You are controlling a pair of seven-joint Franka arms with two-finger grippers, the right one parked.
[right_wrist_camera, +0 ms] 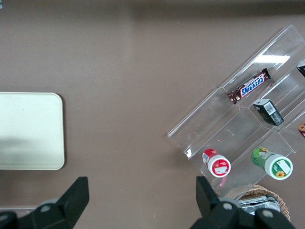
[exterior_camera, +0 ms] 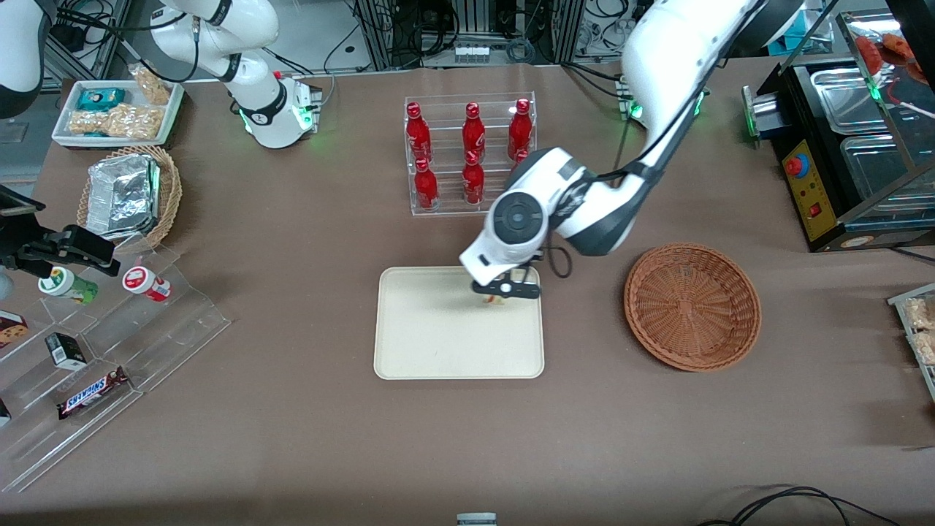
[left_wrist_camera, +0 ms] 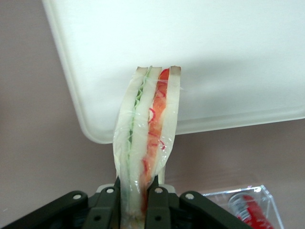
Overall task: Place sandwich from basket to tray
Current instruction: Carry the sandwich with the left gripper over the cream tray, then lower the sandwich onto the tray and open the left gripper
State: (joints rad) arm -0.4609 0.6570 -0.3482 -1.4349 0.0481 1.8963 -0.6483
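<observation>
You've got the left arm's black gripper [exterior_camera: 504, 291] over the flat cream-beige rectangular tray [exterior_camera: 438, 343], at its edge nearest the red bottle rack [exterior_camera: 471, 153]. Round reddish-brown wicker basket [exterior_camera: 692, 307] sits beside the tray.

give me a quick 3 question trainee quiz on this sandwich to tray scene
1. True or false: the basket is empty.
2. What is the gripper clamping?
3. The gripper hangs over: A) the tray's edge nearest the bottle rack B) the basket C) bare table

Key
1. True.
2. The sandwich, wrapped in clear film.
3. A.
</observation>
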